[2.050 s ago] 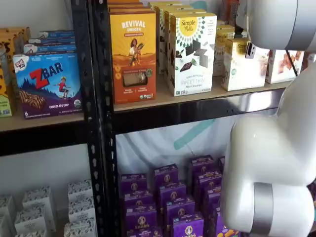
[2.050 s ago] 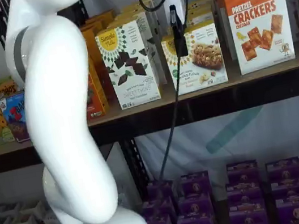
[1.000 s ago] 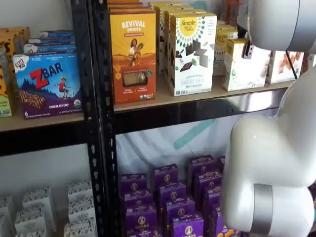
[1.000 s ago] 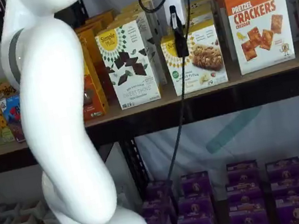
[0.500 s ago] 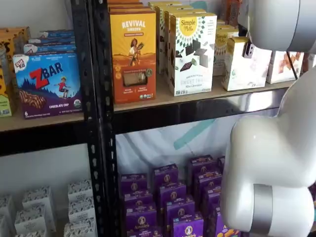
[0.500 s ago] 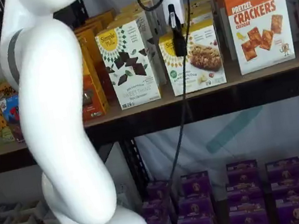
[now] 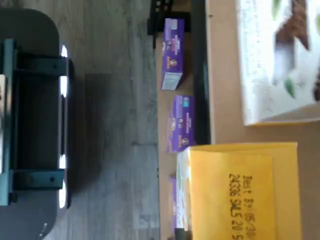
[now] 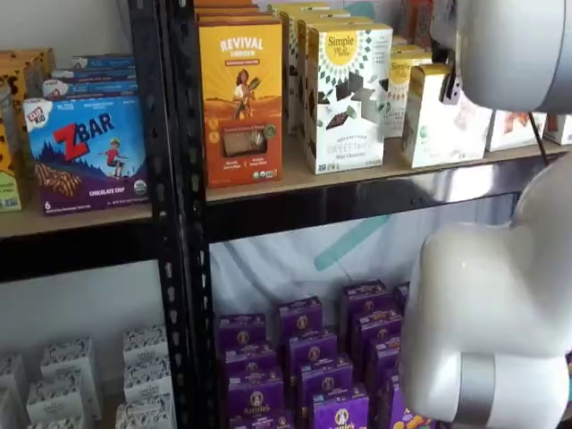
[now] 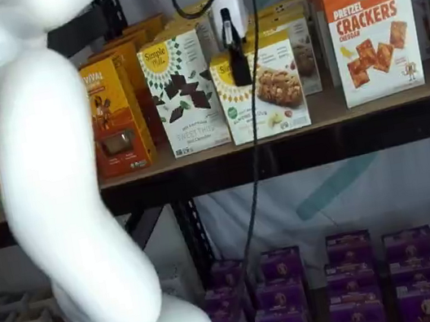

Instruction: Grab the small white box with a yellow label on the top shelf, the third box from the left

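Note:
The small white box has a yellow round label and a snack-bar picture. It stands tilted at the front of the top shelf, next to the taller white box with the black-green pattern. My gripper comes down from above and is shut on the small white box, with one black finger across its front. In a shelf view the box shows half hidden behind my white arm. The wrist view shows the box's yellow top with a printed date.
An orange Revival box and a pretzel cracker box stand on the same shelf. More cream boxes stand behind the held one. Purple boxes stand on the shelf below. My white arm stands in front of the shelves.
The small white box has moved left and toward the shelf's front edge in my gripper's hold, away from the row behind it. My arm has swung left with it.

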`<state>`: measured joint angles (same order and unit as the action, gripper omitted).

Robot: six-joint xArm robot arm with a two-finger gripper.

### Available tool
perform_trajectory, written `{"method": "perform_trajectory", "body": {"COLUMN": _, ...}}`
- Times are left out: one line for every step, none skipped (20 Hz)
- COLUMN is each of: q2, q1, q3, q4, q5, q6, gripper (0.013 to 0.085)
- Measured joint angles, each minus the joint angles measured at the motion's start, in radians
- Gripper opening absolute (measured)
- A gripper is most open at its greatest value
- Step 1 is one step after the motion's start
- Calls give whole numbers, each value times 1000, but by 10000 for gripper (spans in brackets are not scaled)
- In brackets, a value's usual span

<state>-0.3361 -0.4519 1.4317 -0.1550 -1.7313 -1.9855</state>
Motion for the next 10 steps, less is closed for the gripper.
{"method": "perform_trajectory", "body": {"q2": -19, "q1": 6, "q3": -14, "q4": 8, "q5": -6, "q6": 5, "gripper": 370}}
{"method": "perform_trajectory", "body": {"q2": -38, "q1": 13, "q3": -31, "q4": 16, "q5": -11, "q6": 10, "gripper": 370}}
{"method": "perform_trajectory", "body": {"q2": -63, "q1": 21, "q3": -52, "q4": 22, "q5": -16, "q6": 17, "gripper": 370}}
{"method": "perform_trajectory", "body": {"q2": -82, "q1": 27, "q3": -67, "q4": 26, "q5": -22, "q6": 23, "gripper": 370}}
{"method": "perform_trajectory", "body": {"q2": -97, "q1": 33, "q3": -80, "q4": 29, "q5": -28, "q6": 28, "gripper": 370}}
{"method": "perform_trajectory", "body": {"q2": -112, "q1": 37, "q3": -92, "q4": 30, "q5": -33, "q6": 33, "gripper": 370}}
{"method": "perform_trajectory", "body": {"q2": -131, "q1": 42, "q3": -107, "q4": 31, "q5": -40, "q6": 38, "gripper": 370}}
{"method": "perform_trajectory", "body": {"q2": -143, "q1": 45, "q3": -117, "q4": 31, "q5": -45, "q6": 42, "gripper": 370}}
{"method": "perform_trajectory", "body": {"q2": -155, "q1": 47, "q3": -127, "q4": 31, "q5": -50, "q6": 45, "gripper": 370}}
{"method": "perform_trajectory", "body": {"q2": -162, "q1": 48, "q3": -132, "q4": 31, "q5": -54, "q6": 46, "gripper": 370}}
